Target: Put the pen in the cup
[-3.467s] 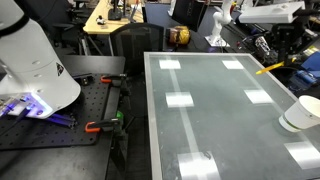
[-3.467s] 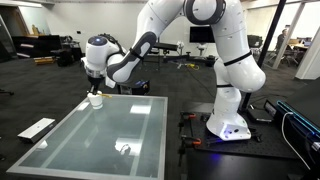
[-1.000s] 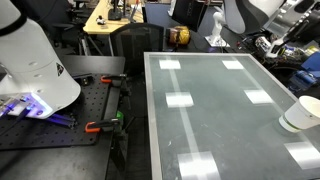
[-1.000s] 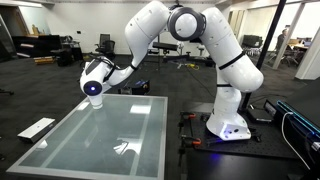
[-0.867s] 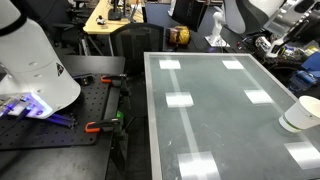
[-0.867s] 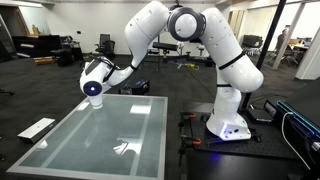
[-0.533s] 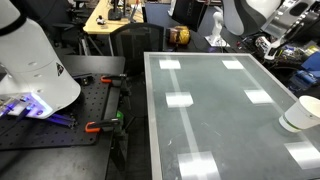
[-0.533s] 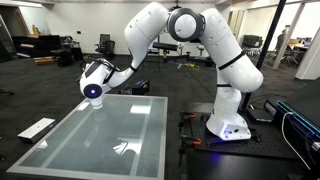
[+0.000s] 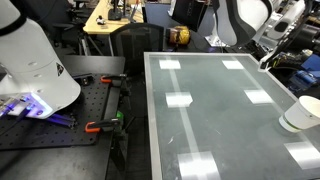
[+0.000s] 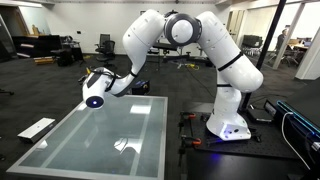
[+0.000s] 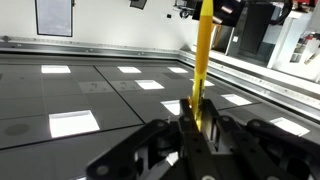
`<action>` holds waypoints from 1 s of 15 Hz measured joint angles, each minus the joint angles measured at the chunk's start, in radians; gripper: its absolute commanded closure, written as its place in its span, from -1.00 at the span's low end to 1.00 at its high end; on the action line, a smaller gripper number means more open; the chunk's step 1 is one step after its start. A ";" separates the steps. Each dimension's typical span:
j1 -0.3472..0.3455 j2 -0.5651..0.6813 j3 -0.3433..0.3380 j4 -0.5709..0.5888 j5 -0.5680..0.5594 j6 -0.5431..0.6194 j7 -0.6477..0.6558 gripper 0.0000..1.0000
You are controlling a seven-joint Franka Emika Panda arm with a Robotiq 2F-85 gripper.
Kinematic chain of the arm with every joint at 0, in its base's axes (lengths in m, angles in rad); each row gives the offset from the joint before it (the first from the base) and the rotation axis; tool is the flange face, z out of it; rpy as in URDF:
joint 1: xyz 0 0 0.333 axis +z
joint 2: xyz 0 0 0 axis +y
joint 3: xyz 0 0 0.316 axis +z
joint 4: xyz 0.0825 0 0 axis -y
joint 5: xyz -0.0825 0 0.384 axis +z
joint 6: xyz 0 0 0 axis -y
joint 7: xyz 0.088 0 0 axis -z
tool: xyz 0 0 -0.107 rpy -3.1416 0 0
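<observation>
In the wrist view the hand (image 11: pixel 197 135) is closed on the pen (image 11: pixel 203 60). Its dark, blurred fingers (image 11: pixel 150 150) press in from both sides on the lower end of the thin yellow stick. The rest of the pen runs straight up the picture, in front of the tiled ceiling (image 11: pixel 90 95) with its bright square lights. In an exterior view the white arm (image 10: pixel 190 30) arches from its base beside the worktop (image 10: pixel 110 140), and the hand (image 10: pixel 95 100) hangs above the far corner, clear of the glass. In an exterior view the white cup (image 9: pixel 301 112) stands upright on the worktop (image 9: pixel 210 110), close to its edge at the right of the picture. The arm (image 9: pixel 245 18) sits higher in that picture, apart from the cup. The pen is too small to make out there. Orange-handled clamps (image 9: pixel 95 127) lie on the dark bench beside the glass.
</observation>
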 measured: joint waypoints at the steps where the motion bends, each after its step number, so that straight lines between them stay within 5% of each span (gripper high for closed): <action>1: 0.000 0.008 0.003 0.001 0.000 -0.011 0.016 0.92; 15: -0.006 0.114 0.011 0.069 -0.013 -0.024 0.081 0.92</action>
